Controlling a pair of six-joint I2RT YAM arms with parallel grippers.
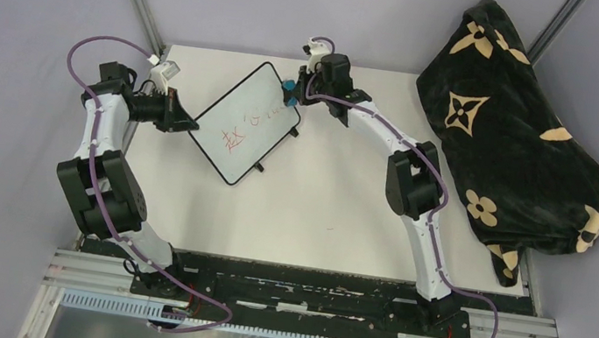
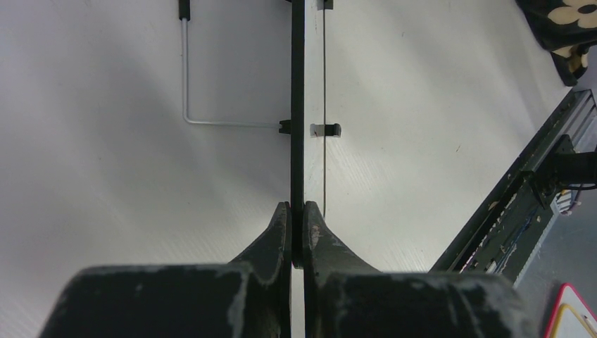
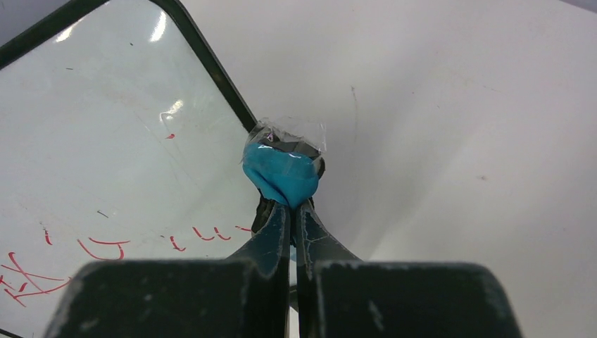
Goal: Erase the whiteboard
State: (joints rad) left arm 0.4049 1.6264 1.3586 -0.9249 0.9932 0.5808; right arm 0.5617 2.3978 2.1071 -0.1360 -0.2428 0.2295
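Note:
The whiteboard (image 1: pixel 247 120) lies tilted at the table's far middle, with red handwriting on it. My left gripper (image 1: pixel 192 125) is shut on the board's left edge; in the left wrist view the black frame (image 2: pixel 298 105) runs edge-on between my fingers (image 2: pixel 298 210). My right gripper (image 1: pixel 296 91) is shut on the blue-and-black eraser (image 3: pixel 281 171), held at the board's right edge near its upper right corner. The red writing (image 3: pixel 98 246) shows on the board (image 3: pixel 105 141) in the right wrist view.
A black blanket with tan flower shapes (image 1: pixel 514 128) lies heaped at the table's right side. A metal rail (image 1: pixel 304 298) runs along the near edge. The board's wire stand (image 2: pixel 190 105) shows beside its frame.

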